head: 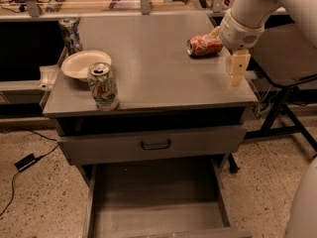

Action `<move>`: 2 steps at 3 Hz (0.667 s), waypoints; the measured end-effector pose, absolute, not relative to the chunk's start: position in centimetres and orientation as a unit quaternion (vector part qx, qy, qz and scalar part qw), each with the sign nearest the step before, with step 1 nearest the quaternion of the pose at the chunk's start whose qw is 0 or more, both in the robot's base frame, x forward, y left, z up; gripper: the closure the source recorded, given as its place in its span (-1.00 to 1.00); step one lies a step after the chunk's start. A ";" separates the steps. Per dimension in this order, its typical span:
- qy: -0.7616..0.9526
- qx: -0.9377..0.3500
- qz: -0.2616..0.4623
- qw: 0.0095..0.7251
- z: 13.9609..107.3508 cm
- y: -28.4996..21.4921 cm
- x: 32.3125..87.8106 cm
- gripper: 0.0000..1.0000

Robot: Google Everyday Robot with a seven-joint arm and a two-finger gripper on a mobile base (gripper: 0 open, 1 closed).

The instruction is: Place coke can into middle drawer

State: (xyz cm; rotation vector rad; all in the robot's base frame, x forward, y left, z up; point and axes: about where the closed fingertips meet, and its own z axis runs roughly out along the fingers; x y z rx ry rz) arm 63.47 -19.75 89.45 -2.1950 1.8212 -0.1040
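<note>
Red coke can (204, 45) lies on its side, far right of cabinet top (158, 78); gripper (236, 67) hangs just right of it, open. Prob. light, thin-walled, slick: grab mid-body. Drawer (156, 202) open, near.

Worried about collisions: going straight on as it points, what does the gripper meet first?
The cream gripper, pointing down beside the red-orange coke can, likely meets the grey cabinet top.

White-green can (103, 86) just beside white bowl (84, 63), dark silvery can (69, 32) behind, on grey cabinet top (158, 73).
</note>
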 end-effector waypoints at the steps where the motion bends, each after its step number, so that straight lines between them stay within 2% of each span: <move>1: 0.630 -0.762 -0.038 0.144 89.3 -19.6 63.9 -1.00; 2: 0.618 -0.766 -0.077 0.158 89.7 -19.7 66.3 -1.00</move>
